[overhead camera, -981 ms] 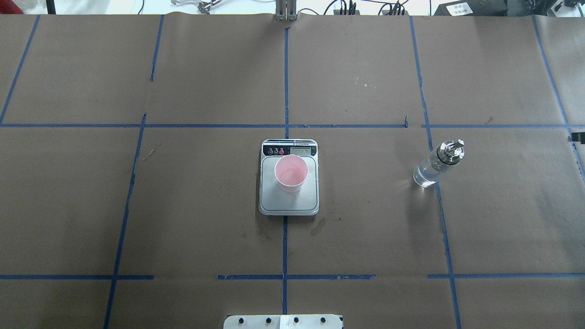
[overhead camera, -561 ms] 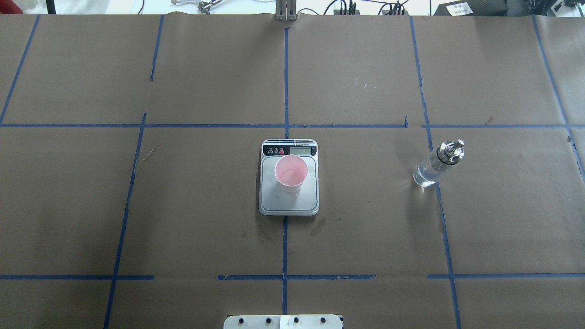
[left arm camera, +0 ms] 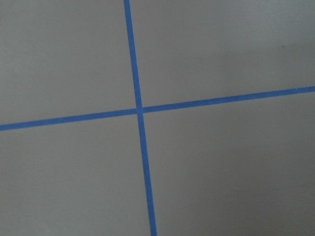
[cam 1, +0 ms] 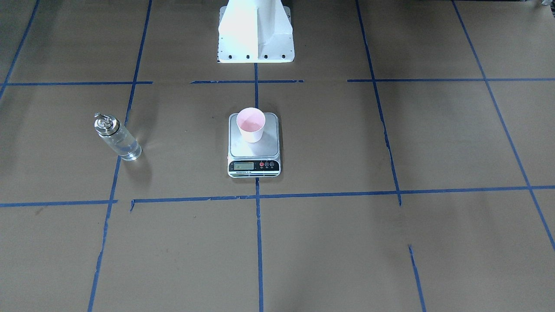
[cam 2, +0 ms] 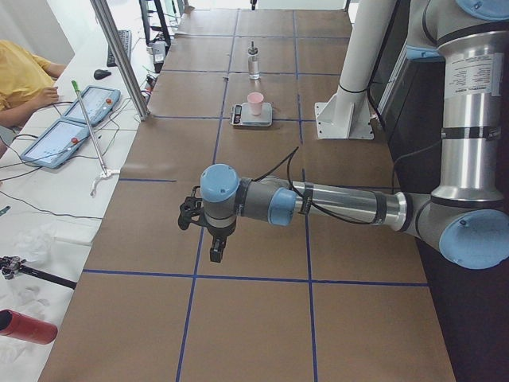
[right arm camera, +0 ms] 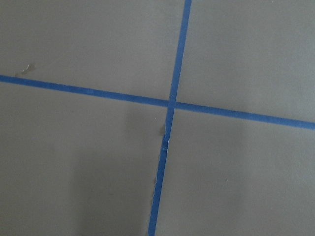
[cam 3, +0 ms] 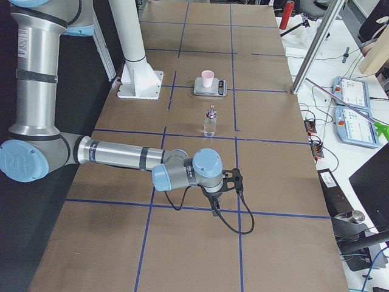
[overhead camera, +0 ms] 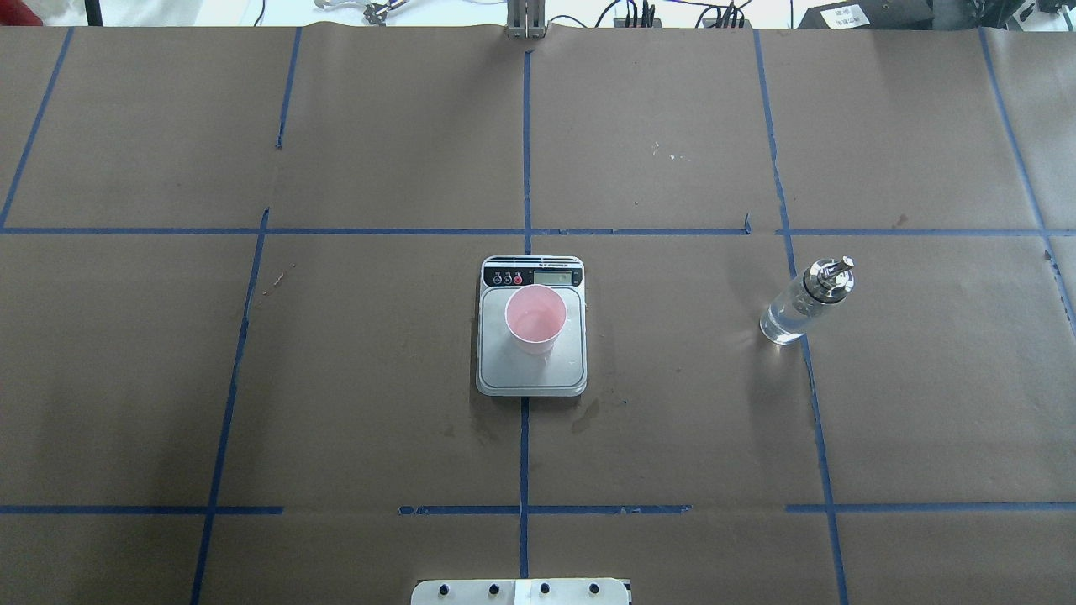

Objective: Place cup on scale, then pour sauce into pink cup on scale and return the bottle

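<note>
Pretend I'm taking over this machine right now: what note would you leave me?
Left gripper and right gripper: hang over brown paper-covered table at opposite ends; open or shut cannot be told.
Small pale pink tapered cup stands on the flat steel-topped digital kitchen scale: done.
Clear glass bottle with silver metal cap stands upright on the robot's right, apart from the scale.
Whether sauce is in the cup is unclear; if not, pour, then return the bottle.

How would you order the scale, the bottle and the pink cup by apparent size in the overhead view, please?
1. The scale, clearly largest.
2. The bottle and the cup look about alike: the bottle appears longer but slimmer, the cup wider, so I would not rank them.
</note>
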`<action>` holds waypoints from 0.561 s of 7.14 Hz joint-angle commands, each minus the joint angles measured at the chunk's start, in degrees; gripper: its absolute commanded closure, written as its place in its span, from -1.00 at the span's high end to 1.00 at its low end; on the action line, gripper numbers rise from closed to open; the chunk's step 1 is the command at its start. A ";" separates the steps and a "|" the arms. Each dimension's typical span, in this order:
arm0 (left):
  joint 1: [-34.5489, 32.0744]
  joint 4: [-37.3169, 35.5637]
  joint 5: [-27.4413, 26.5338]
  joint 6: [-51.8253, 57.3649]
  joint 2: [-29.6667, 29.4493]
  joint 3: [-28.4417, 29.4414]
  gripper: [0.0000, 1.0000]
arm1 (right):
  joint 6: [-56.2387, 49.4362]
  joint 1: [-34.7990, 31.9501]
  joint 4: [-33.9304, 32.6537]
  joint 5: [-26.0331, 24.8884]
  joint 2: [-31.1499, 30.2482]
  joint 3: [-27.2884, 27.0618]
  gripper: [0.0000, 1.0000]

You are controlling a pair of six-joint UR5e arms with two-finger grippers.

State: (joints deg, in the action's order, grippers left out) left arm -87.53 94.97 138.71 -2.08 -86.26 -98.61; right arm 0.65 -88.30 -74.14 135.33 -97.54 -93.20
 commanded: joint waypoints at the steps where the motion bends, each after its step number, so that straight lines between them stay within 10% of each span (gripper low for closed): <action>1: -0.01 -0.13 2.27 0.23 -0.05 1.06 1.00 | -9.22 -0.20 -17.19 0.11 1.11 -5.65 1.00; 4: 0.17 -1.10 -6.98 0.50 -1.99 0.97 1.00 | -10.24 -0.91 -21.05 0.02 2.27 -7.35 1.00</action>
State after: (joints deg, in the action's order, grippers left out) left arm -87.41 94.33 133.67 -1.70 -87.78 -97.70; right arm -9.44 -89.17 -94.28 135.33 -95.31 -100.07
